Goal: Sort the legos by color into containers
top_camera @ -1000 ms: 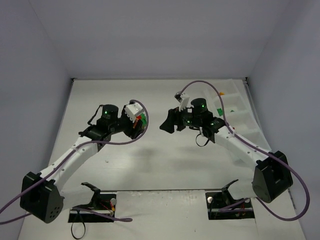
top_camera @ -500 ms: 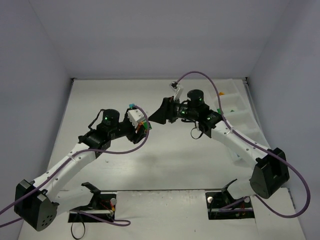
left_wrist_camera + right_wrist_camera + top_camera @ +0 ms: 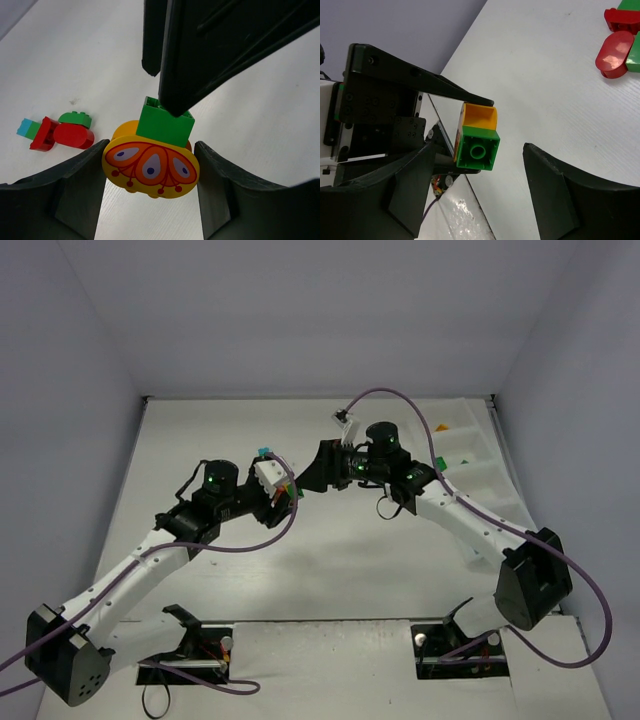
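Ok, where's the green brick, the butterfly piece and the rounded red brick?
green brick [image 3: 165, 127]: left wrist view, front face
butterfly piece [image 3: 152, 167]: left wrist view, painted wing
rounded red brick [image 3: 74, 136]: left wrist view, its side

Your colours: a yellow-orange rounded plastic piece under a bright green square plastic brick.
You can see its face printed with an orange, red-outlined wing pattern holding white teardrops with purple dots. On your white table lie a glossy red rounded brick, a green domed brick, a red arched brick and a small teal-and-green brick.
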Tool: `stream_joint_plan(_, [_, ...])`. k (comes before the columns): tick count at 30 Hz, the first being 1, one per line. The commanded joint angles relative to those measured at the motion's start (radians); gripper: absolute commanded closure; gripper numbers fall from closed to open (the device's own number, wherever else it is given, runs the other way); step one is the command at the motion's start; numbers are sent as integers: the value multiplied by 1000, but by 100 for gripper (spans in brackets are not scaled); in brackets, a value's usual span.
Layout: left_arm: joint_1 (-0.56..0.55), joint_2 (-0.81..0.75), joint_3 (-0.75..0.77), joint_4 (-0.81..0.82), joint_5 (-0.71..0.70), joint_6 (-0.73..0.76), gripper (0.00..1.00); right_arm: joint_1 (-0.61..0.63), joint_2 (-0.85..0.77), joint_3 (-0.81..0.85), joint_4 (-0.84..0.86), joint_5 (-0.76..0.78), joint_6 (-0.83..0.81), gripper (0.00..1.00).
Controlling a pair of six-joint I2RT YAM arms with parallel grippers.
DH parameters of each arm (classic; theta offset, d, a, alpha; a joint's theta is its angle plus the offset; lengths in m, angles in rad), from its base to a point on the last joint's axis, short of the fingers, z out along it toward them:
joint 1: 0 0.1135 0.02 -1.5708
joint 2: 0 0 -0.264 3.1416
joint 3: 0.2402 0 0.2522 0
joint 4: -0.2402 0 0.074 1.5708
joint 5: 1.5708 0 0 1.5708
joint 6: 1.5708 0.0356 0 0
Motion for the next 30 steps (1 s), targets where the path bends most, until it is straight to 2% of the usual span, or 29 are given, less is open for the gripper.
stream_joint_plan(1, [-13,-22,72,42,-2,18,83,21,12,35,36,-15,6,33])
stream_joint_plan(8, [-25,-9,76,40,-11,29,83,41,33,43,35,-27,14,34])
stream_joint_plan(12, [-25,-8,79,43,-14,32,83,43,39,39,35,-28,19,39])
stream_joint_plan(17, [-27,-6,83,43,-12,35,83,43,56,42,38,-39,23,52])
stream_joint_plan(19, [-25,-5,81,36,-15,41,83,43,55,43,36,-33,19,70])
stream_joint_plan(20, [-25,-5,76,29,-19,47,83,43,53,43,38,-30,17,84])
stream_joint_plan(23, [-25,-3,60,25,-26,54,87,37,48,45,36,-24,8,100])
stream_joint_plan(24, [-27,-5,53,25,-29,52,89,34,44,43,35,-22,6,100])
stream_joint_plan(25, [-25,-5,47,28,-35,54,95,26,39,42,33,-21,6,100])
stream_joint_plan(30, [-27,2,7,34,-55,52,100,-55,-1,16,17,-28,-3,100])
